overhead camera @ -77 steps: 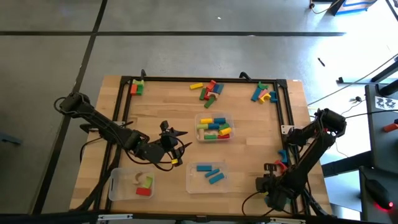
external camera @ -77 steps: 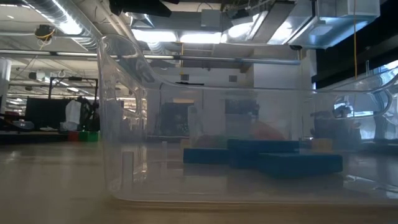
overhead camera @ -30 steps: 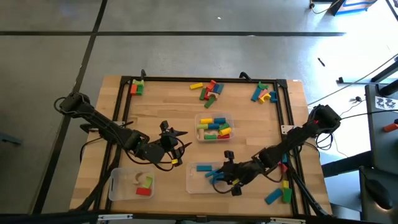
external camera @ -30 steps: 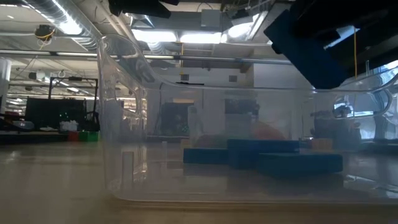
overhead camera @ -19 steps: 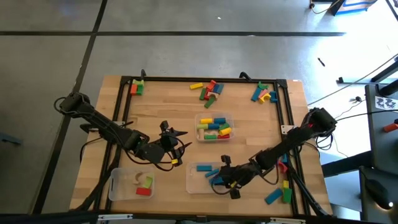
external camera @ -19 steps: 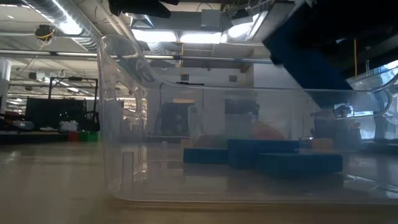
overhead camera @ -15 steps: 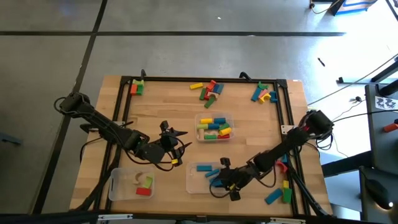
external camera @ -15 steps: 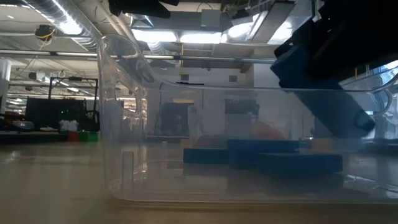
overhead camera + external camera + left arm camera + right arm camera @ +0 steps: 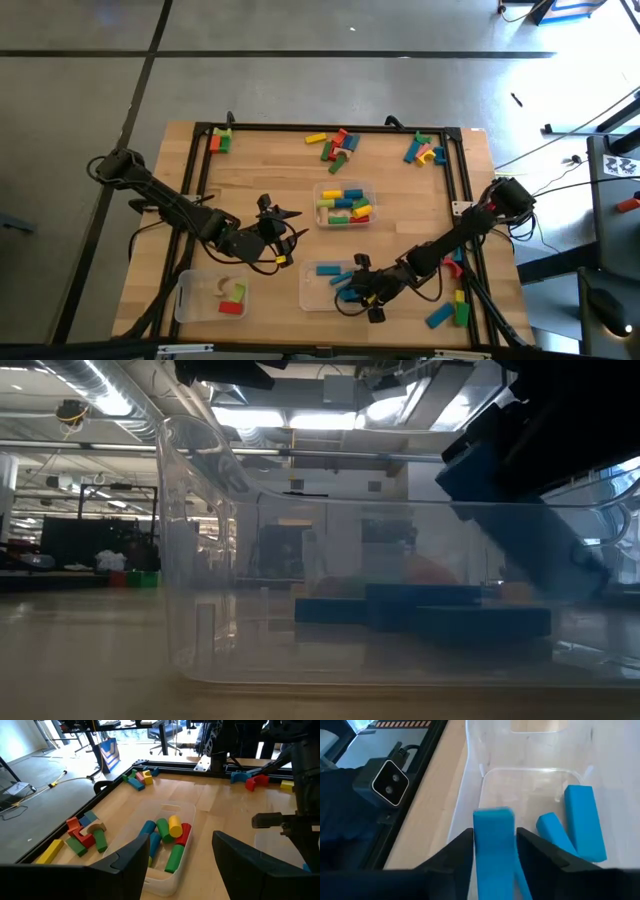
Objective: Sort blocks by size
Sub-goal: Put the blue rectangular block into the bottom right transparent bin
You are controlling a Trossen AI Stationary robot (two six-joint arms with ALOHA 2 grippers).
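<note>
A blue block [image 9: 494, 847] sits between the right gripper [image 9: 494, 854]'s two dark fingers [image 9: 460, 851], over a clear tray [image 9: 475, 780]. Two more blue blocks [image 9: 584, 822] lie on the tray's floor, toward three o'clock of the held one. A small black camera [image 9: 387, 782] stands off the wooden table [image 9: 437, 795], around ten o'clock.

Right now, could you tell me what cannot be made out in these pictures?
- Whether the right gripper grips or has let go of the blue block: blurred in the right wrist view.
- Blue blocks in the near tray: hazed by its wall, low view.
</note>
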